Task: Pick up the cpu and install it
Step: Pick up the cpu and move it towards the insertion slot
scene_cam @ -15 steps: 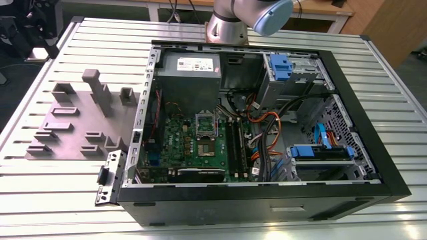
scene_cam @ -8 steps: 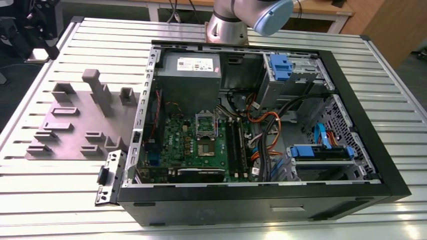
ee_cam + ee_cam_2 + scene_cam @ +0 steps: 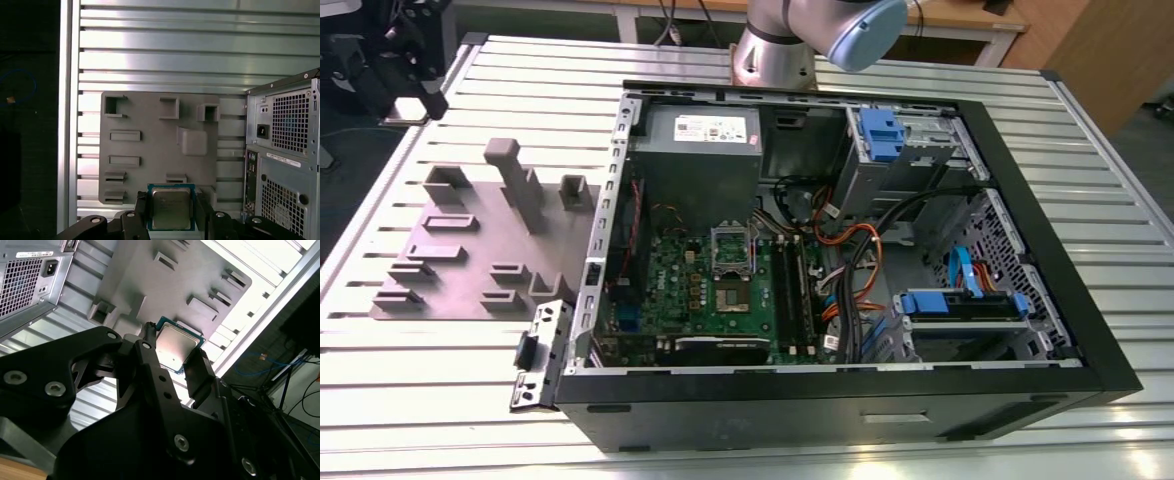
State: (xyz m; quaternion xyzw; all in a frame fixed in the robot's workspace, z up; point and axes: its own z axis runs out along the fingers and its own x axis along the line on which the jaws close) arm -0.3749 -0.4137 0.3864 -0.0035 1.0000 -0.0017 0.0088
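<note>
The cpu (image 3: 171, 206), a flat square chip with a silver-grey top and a thin greenish rim, sits between my two black fingers in both wrist views. My gripper (image 3: 171, 214) is shut on the cpu (image 3: 178, 346), one finger against each of two opposite edges, and holds it in the air above the grey fixture plate (image 3: 150, 150). The gripper (image 3: 173, 347) is well clear of the table. In the exterior view the open computer case (image 3: 1014, 200) lies on its side, with the motherboard's silver socket frame (image 3: 731, 250) uncovered near its middle.
The grey fixture plate (image 3: 467, 250) with raised blocks lies on the slatted aluminium table (image 3: 440, 380) at the exterior view's left of the case. The arm's base (image 3: 774, 50) stands behind the case. Cables, blue drive brackets (image 3: 961, 305) and a power supply (image 3: 700, 140) crowd the case.
</note>
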